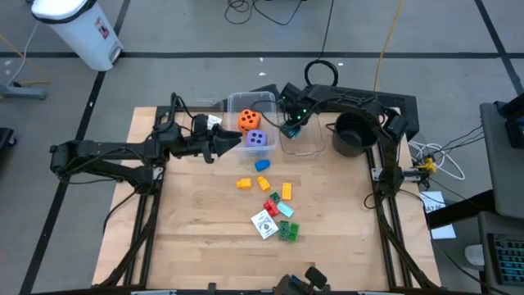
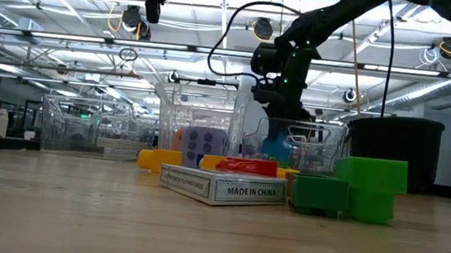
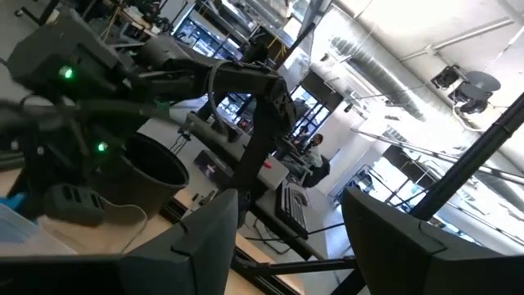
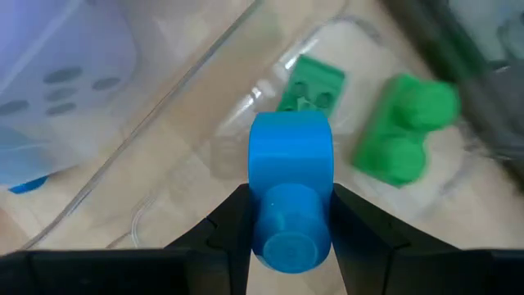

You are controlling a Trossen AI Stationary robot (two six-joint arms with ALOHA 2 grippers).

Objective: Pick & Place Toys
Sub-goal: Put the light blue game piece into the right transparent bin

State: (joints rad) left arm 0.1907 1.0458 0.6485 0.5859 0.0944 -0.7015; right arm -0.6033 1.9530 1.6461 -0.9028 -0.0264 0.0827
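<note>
Smooth blue plastic brick [image 4: 291,192] with round studs, pinched between right gripper [image 4: 288,215] jaws above clear bin [image 1: 301,136] holding two green bricks [image 4: 405,127]. Left gripper [image 1: 231,139] jaws parted, empty, raised beside clear bin [image 1: 250,102] with orange foam die [image 1: 249,120] and purple foam die [image 1: 255,139]. More bricks and card box [image 2: 221,185] scattered on wooden counter [image 1: 196,213].

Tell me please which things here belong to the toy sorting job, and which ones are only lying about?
For the job: orange die and purple die, both in a clear bin; blue brick held in the right hand; loose bricks on the table; card pack.

Only lying about: black pot; white waste bin; cables on the floor.
</note>
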